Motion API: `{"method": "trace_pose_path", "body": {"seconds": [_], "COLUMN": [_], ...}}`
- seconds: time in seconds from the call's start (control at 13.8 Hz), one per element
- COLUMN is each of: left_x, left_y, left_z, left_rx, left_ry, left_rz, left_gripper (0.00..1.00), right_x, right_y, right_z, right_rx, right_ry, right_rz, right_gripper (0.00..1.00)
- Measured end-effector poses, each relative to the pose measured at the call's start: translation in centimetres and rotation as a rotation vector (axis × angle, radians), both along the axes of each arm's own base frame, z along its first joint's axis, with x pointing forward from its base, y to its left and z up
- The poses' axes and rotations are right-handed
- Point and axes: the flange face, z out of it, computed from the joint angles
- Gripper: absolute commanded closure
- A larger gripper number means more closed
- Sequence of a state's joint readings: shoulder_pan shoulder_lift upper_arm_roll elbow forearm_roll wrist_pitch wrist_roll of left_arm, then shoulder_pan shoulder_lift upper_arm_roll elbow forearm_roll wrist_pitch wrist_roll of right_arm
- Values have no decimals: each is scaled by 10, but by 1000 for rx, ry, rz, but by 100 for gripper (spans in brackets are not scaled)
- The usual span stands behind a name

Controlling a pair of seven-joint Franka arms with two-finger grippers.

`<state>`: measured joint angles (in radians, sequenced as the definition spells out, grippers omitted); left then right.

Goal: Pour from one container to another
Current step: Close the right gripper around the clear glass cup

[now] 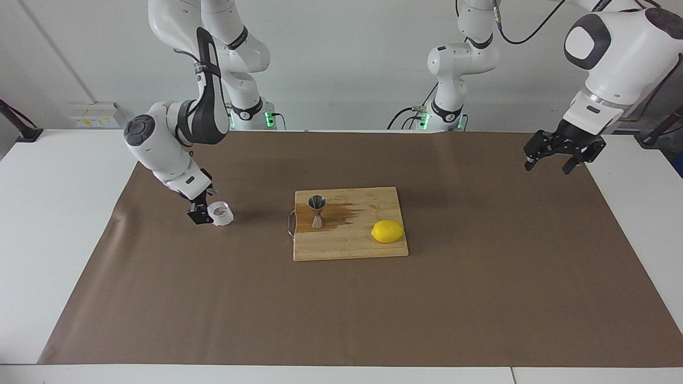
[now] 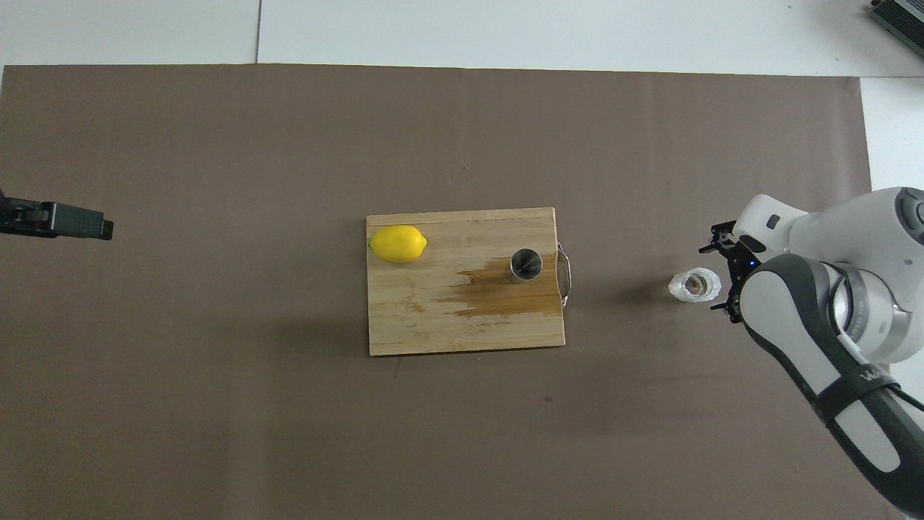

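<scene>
Brown mat [image 1: 480,277] holds one glass cup [image 1: 222,213], right end effector [image 1: 204,209] open beside it, one jigger [image 1: 317,211], one lemon [image 1: 387,231].

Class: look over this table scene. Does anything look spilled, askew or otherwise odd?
Yes: a dark wet-looking stain spreads across the wooden cutting board beside the steel jigger, as if liquid spilled there. The jigger stands upright, and so does the glass cup by the right gripper. The lemon lies on the board.

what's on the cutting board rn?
On the board: the jigger upright, a lemon, and a dark wet stain beside the jigger. Whatever is under them is covered.
</scene>
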<state>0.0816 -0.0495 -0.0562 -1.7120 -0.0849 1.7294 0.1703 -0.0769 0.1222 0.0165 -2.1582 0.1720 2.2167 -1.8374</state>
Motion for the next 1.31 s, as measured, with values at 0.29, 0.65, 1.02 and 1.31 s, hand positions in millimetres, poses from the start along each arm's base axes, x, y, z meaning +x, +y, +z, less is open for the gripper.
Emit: {"method": "trace_pose_path", "body": {"seconds": [0.29, 0.65, 1.02, 1.31], "left_x": [-8, -13, -17, -17], "left_y": [-18, -55, -63, -62], "left_z": [38, 29, 25, 26], "left_rx": [2, 39, 46, 43], "left_ry": [2, 36, 52, 56], "left_rz": [-39, -106, -113, -25], "left_gripper": [0, 0, 0, 0], "right_x": [-5, -8, -10, -9], "right_y": [-3, -9, -19, -17], "right_z": [-30, -40, -49, -49], "right_rx": [8, 66, 109, 162], "right_ry": [0, -1, 2, -3], "right_rz": [-10, -19, -38, -92], "right_gripper": [0, 0, 89, 100]}}
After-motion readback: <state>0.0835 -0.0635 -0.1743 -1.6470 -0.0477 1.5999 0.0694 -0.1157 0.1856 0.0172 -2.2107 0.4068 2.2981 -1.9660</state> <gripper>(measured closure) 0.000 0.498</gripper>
